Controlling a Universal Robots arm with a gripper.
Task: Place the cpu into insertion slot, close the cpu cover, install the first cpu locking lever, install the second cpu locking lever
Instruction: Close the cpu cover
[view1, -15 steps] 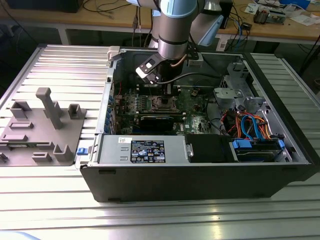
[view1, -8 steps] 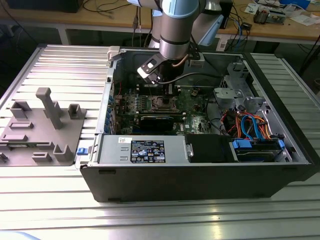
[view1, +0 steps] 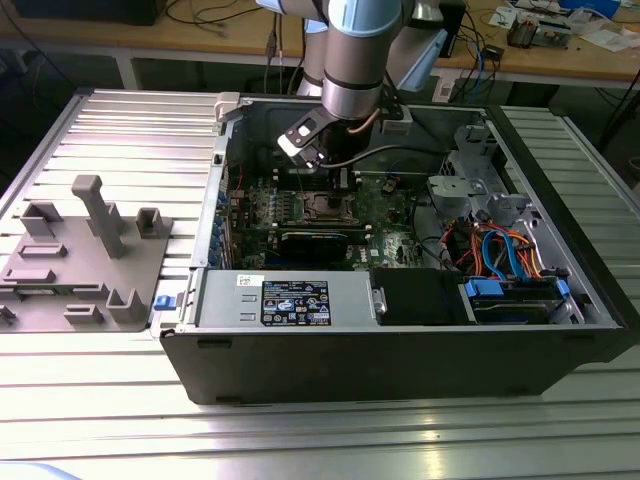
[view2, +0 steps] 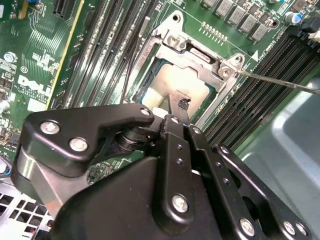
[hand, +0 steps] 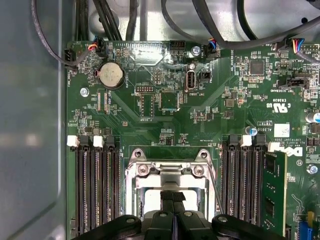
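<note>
The end effector (view2: 183, 107) hangs right over the socket (view2: 145, 92) inside the open computer case (view1: 400, 350) on the worktop (view1: 120, 400). Its fingers (view2: 175, 145) are pressed together, pinching nothing I can make out. The chip (view2: 175, 85) lies in the socket, so step one looks done. The cover (view2: 197, 52) seems folded down around it, though whether it lies flat is unclear. One thin lever (view2: 280, 83) juts out loose, so the locking looks undone.
</note>
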